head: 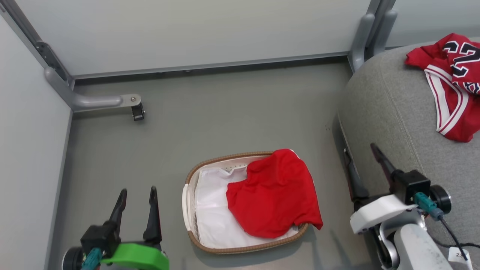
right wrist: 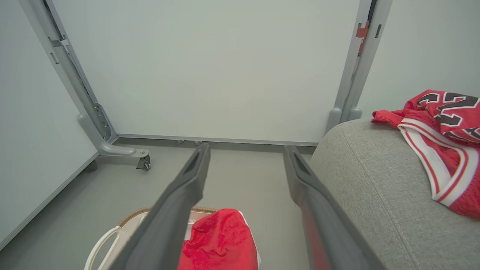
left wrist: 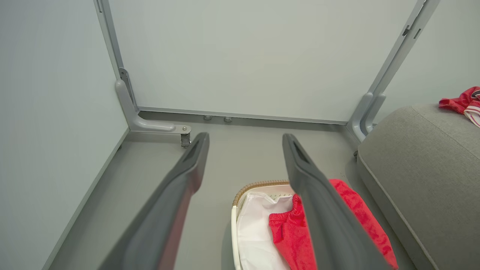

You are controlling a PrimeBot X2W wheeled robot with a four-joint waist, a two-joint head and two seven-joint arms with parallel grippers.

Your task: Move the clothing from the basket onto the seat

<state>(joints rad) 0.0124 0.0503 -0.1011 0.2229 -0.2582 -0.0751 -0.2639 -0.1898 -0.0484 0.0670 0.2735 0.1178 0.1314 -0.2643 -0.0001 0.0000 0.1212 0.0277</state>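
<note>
One plain red soft garment (head: 275, 195) lies in the oval cream plastic basket (head: 225, 157), spilling over its right rim. It looks limp and light; pinch a raised fold. Your left tool (head: 138, 189) and right tool (head: 359, 148) gape, empty.

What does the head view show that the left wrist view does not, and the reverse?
Head view, beyond the other: the right tool, open beside the seat; the number marks on the jersey; the near rim of the basket.
Left wrist view, beyond the other: the higher stretch of the right frame post.
Both: the open left tool, the plain red garment in the basket, the white liner, the jersey on the seat, the castor.
</note>
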